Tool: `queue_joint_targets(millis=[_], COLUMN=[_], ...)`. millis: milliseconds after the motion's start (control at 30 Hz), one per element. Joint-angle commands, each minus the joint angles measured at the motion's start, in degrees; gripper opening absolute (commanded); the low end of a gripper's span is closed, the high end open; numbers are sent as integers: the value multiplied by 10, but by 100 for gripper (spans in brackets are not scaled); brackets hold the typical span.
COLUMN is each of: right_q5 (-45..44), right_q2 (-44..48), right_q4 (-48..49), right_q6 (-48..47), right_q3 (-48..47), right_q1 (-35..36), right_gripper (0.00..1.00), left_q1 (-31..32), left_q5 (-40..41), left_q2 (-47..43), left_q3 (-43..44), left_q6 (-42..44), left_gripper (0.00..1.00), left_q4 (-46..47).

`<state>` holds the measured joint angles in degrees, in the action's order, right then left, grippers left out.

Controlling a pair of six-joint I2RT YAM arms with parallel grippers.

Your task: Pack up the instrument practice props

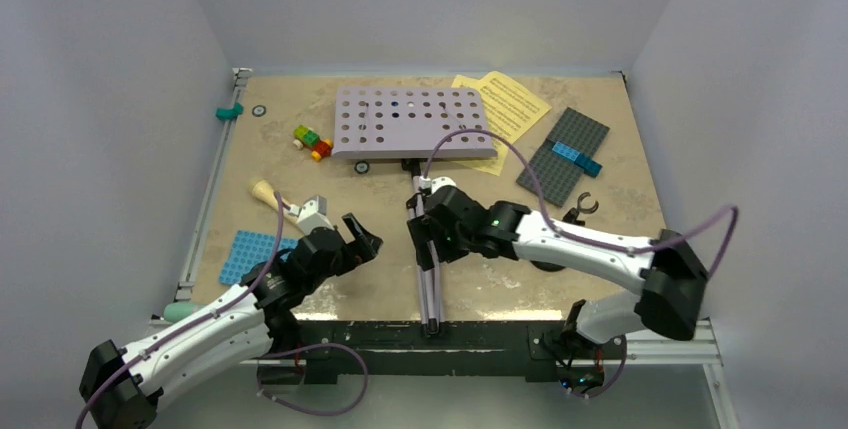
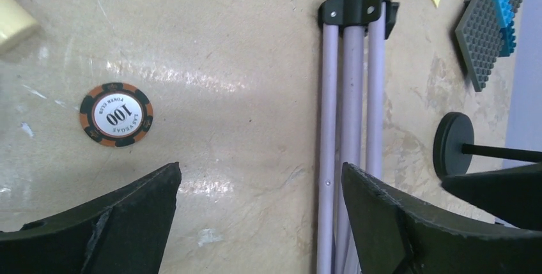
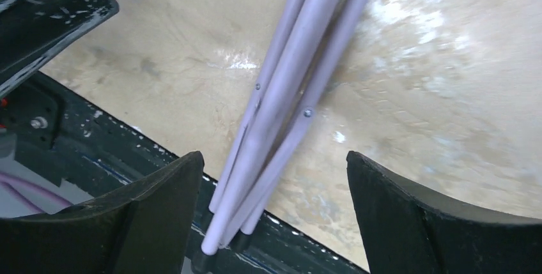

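Note:
The tall music stand lies flat, its perforated lilac desk at the back and its folded legs reaching the near edge. My right gripper is open and straddles the legs without touching them; they pass nearer its left finger. Left of the legs my left gripper is open over bare tabletop. The cream microphone lies further left. Yellow sheet-music pages lie at the back. The black mic stand shows its clip and round base.
A grey baseplate with blue bricks lies back right, a blue baseplate near left. Coloured bricks sit left of the desk. A poker chip lies left of the legs. A teal piece is at the back left corner.

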<state>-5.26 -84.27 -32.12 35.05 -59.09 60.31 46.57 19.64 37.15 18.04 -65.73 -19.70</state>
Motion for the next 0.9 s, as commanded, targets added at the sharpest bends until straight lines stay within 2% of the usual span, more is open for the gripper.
queue_joint_targets(millis=[0, 67, 200, 333, 533, 867], right_q5=[-104, -142, -158, -168, -163, -154], right_q2=[132, 209, 387, 479, 504, 500], right_q4=[-42, -14, 112, 177, 238, 225], right_q6=[-43, -62, -109, -112, -111, -120], right_q3=[25, 63, 196, 276, 307, 287], right_q1=[-2, -2, -2, -2, -2, -2], right_gripper=[86, 86, 86, 93, 97, 99], left_q1=[1, 1, 1, 1, 1, 1], left_q5=[44, 59, 89, 109, 116, 126], left_q2=[-24, -32, -61, -85, -121, -133], left_q3=[69, 91, 126, 147, 149, 153], left_q6=[58, 73, 97, 112, 113, 105], left_gripper=[100, 100, 100, 100, 100, 100], left_q4=[-67, -96, -140, -169, -189, -220])
